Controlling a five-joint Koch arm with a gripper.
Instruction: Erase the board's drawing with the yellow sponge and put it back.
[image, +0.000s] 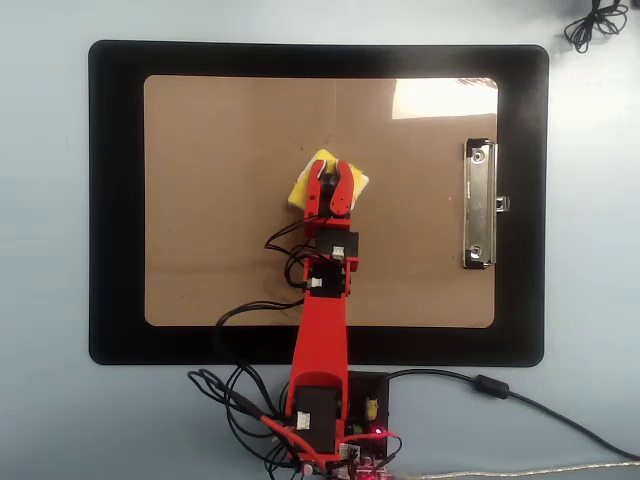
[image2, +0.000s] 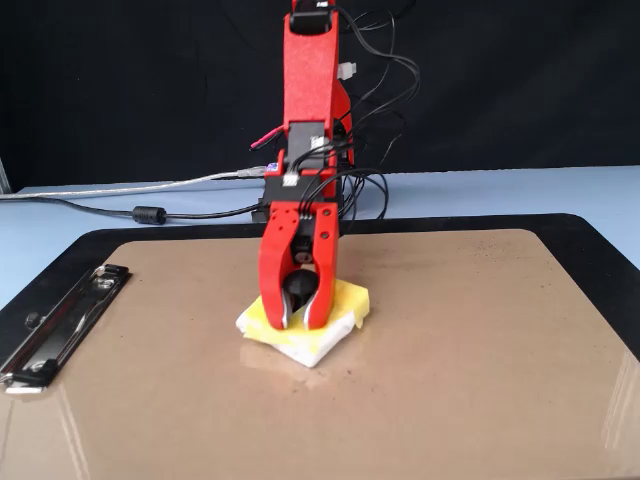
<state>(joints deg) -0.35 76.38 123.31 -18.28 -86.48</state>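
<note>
The brown board (image: 230, 200) lies on a black mat, its silver clip (image: 479, 204) at the right in the overhead view and at the left in the fixed view (image2: 60, 320). The yellow sponge (image: 303, 183) with a white edge rests on the board's middle, also seen in the fixed view (image2: 345, 300). My red gripper (image: 328, 172) stands over it, its jaws closed around the sponge in the fixed view (image2: 296, 322). No drawing shows on the board; the part under the sponge and arm is hidden.
The black mat (image: 115, 200) frames the board on a light blue table. The arm's base and cables (image: 330, 430) sit at the near edge in the overhead view. A black cable (image: 595, 20) lies at the top right corner.
</note>
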